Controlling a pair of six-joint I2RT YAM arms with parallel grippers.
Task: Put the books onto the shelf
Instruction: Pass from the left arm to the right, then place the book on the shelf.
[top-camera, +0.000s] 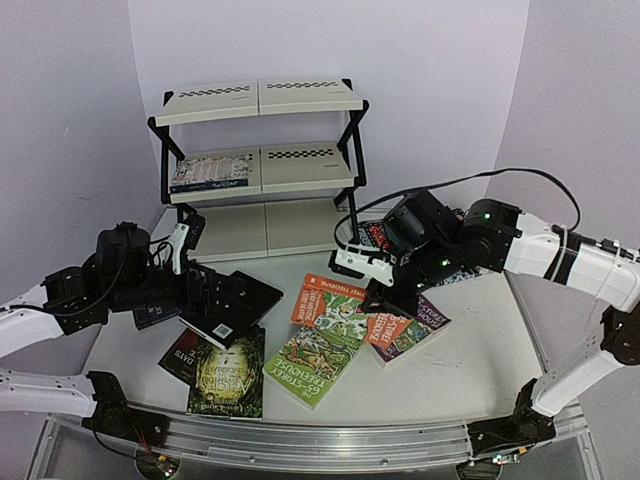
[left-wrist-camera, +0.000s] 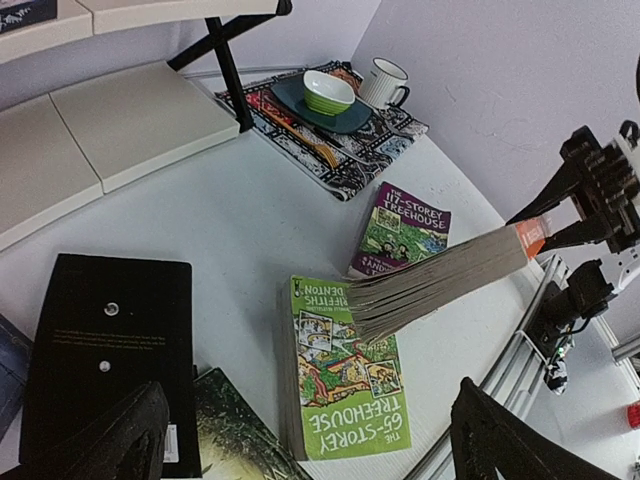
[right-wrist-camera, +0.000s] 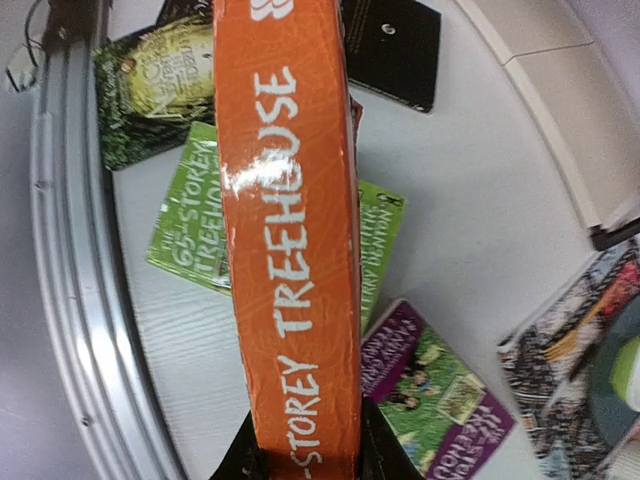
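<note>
Green-gold and bright green covers lie nearest on the counter (top-camera: 470, 360): the green-gold book (top-camera: 228, 375) and the green book (top-camera: 318, 360) are flat side by side, with a dark book (top-camera: 178, 355) tucked partly under the first. Just beyond, the black book (top-camera: 235, 300) lies flat below the left fingers (left-wrist-camera: 110, 440), which are spread wide and hold nothing. To the right the purple book (left-wrist-camera: 405, 225) lies flat too. The right fingers (right-wrist-camera: 385, 450) pinch the orange book (right-wrist-camera: 290, 250) at one end. It is tilted, its low end over the green book; whether they touch I cannot tell. Farther back a mat (left-wrist-camera: 350, 165) carries a plate (left-wrist-camera: 290, 100) with a bowl (left-wrist-camera: 328, 92) sitting on it, nothing showing inside, and a mug (left-wrist-camera: 385, 82) just beside. At the back the shelf (top-camera: 305, 155) holds one shelved book (top-camera: 210, 170), on the left panel of its middle tier. By my reading the job is barely begun: one book placed, one in hand, and at least five left on the counter.
</note>
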